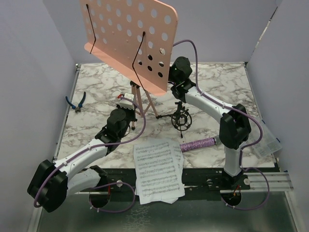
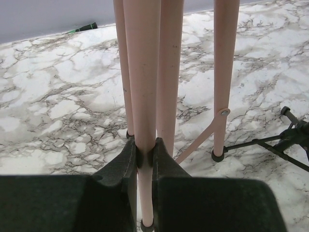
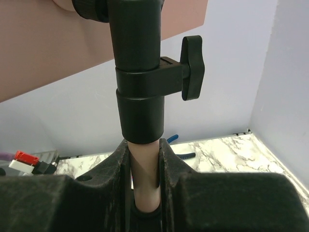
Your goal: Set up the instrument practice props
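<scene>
Clamped low on one pink leg (image 2: 142, 72) with the left gripper (image 2: 145, 147) — to stop sliding. Clamped on the pole (image 3: 145, 188) under the black knob (image 3: 193, 67) with the right gripper (image 3: 144, 145) — to hold the music stand (image 1: 130, 34) up tall on the table (image 1: 96, 92), behind the pages (image 1: 158, 170).

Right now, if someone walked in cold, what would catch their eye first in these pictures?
The pink music stand stands tall in the middle, its perforated desk tilted. Both arms hold it: the left gripper clamps one tripod leg low down, and the right gripper clamps the post just under the black collar. White sheet-music pages lie at the near edge.
</scene>
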Controlling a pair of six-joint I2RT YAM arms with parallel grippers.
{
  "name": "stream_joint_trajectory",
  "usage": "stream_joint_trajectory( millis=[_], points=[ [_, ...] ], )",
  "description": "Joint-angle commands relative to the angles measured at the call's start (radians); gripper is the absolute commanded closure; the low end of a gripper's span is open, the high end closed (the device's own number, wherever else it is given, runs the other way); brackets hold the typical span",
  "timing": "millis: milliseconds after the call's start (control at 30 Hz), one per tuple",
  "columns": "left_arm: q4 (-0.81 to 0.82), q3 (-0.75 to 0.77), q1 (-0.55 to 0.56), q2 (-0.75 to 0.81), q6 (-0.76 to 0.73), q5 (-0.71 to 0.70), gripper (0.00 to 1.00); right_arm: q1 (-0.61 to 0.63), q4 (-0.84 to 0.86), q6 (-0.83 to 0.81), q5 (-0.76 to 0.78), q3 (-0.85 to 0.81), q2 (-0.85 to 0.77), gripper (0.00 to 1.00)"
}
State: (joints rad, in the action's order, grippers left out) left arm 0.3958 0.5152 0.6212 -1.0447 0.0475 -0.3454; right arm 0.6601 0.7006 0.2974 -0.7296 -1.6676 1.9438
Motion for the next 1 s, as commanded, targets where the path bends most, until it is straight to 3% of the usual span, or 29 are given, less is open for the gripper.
stream_joint_trajectory(
  millis=[0,467,967],
  points=[
    [-0.001,0.008,-0.008,-0.017,-0.02,-0.055,1.0,-0.012,0.226,-0.015,0.18,-0.084,-0.048,0.99],
    [-0.047,0.04,-0.015,-0.056,-0.021,-0.176,1.0,-0.027,0.234,-0.018,0.253,-0.161,-0.03,0.99],
    [-0.048,0.095,-0.024,-0.062,0.029,-0.293,1.0,-0.031,0.162,0.018,0.212,-0.38,0.056,0.99]
  ],
)
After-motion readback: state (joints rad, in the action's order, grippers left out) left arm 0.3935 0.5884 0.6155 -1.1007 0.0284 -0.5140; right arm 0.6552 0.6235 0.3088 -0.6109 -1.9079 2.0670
